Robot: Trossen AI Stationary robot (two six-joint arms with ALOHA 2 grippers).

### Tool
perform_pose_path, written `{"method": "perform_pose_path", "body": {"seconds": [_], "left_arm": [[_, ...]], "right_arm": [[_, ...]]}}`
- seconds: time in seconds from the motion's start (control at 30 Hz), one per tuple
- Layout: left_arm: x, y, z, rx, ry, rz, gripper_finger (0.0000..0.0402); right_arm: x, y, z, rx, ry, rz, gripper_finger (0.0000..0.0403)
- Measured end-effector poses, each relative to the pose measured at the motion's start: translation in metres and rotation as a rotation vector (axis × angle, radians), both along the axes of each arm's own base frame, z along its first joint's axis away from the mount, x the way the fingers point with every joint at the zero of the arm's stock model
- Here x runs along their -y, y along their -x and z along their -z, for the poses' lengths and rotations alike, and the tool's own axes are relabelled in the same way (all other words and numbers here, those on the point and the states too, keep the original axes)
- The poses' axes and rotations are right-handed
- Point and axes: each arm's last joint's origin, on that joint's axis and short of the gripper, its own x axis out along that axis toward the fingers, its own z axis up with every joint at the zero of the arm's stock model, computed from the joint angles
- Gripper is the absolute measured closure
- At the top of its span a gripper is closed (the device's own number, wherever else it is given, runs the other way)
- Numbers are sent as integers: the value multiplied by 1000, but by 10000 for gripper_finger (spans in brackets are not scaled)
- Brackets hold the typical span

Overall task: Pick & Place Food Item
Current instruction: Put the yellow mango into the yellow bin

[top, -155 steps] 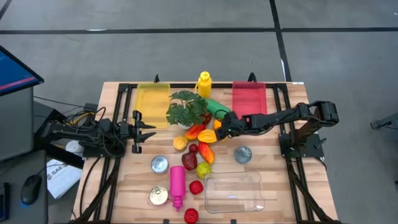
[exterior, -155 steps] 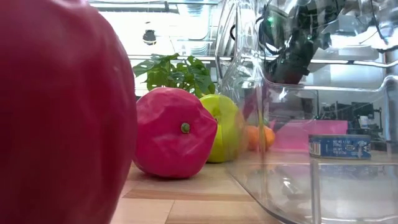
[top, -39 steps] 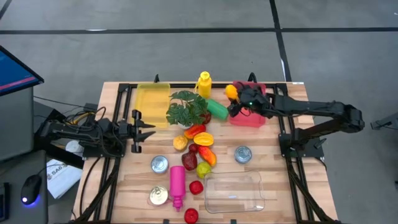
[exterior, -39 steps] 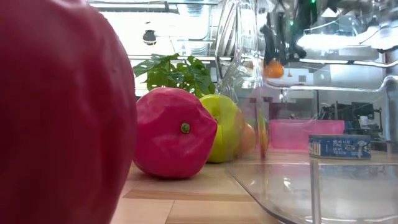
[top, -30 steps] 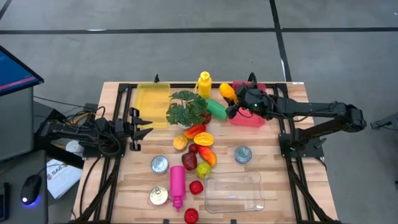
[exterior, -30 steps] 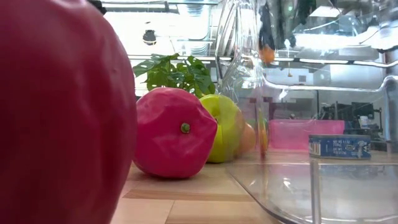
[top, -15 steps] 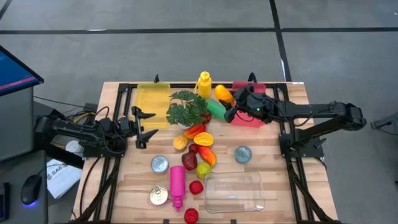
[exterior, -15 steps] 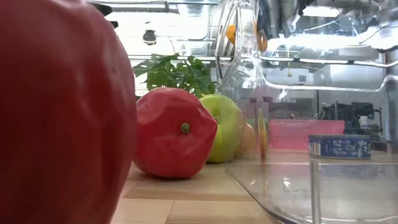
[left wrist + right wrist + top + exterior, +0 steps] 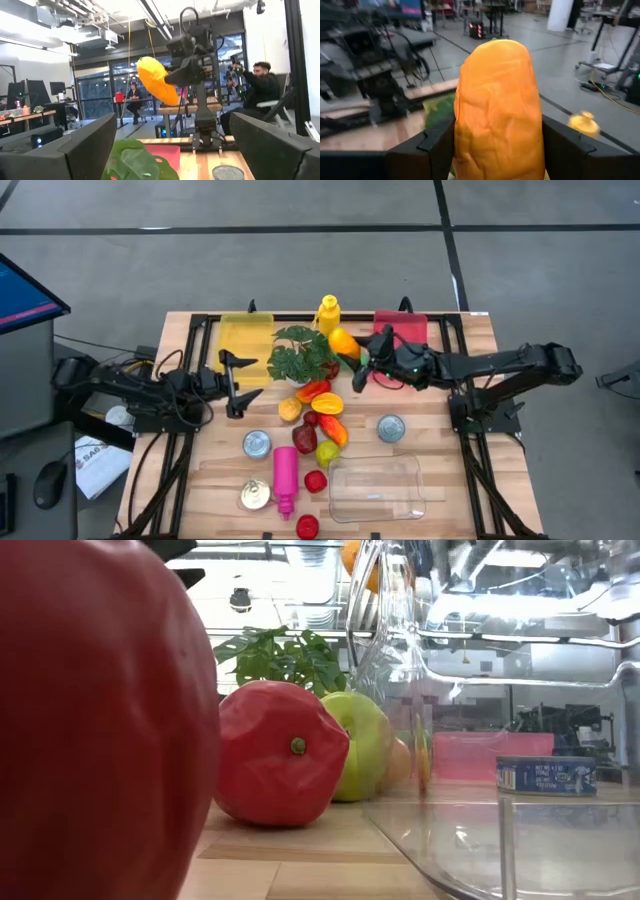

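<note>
From above, the right gripper [image 9: 355,352] reaches in from the right side of the table [image 9: 455,465] and is clamped on an orange food item [image 9: 344,342], carried in the air just beside the potted plant [image 9: 298,352] and near the yellow bottle [image 9: 328,314], with the red bin [image 9: 402,326] a little to its right. The left gripper [image 9: 232,370] sits at the table's left side beside the yellow bin [image 9: 245,338], its fingers spread wide with nothing between them. Between the arms lies a scatter of fruit, with a pink bottle [image 9: 285,473], three cans and a clear container [image 9: 377,489] nearer the front edge. At table height, a large red fruit [image 9: 100,730] fills the foreground; behind it sit a smaller red fruit [image 9: 280,766], a green apple [image 9: 361,759] and a can [image 9: 546,775], and the orange item shows only as a sliver at the top edge, high above the tabletop. The left wrist view gives what the others do not: the right gripper seen from across the table, pinching the orange item [image 9: 155,81] by one end, with people in the room behind. The right wrist view shows the orange item [image 9: 498,110] close up, filling the gap between the two dark fingers [image 9: 422,150], which press on both of its sides.
</note>
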Motion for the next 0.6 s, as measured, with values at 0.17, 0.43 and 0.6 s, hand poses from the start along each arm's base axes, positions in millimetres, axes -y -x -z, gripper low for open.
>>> {"method": "perform_pose_path", "body": {"seconds": [0.17,0.43,0.6], "left_arm": [[0,-13,-4,-42,-50,-21,32],[-1,-29,-9,-61,-26,-22,33],[0,-37,-13,-46,60,18,33]], "right_arm": [[-6,-16,12,1,14,-40,168],[-12,-41,29,58,11,-168,168],[-15,-55,38,123,28,-261,168]]}}
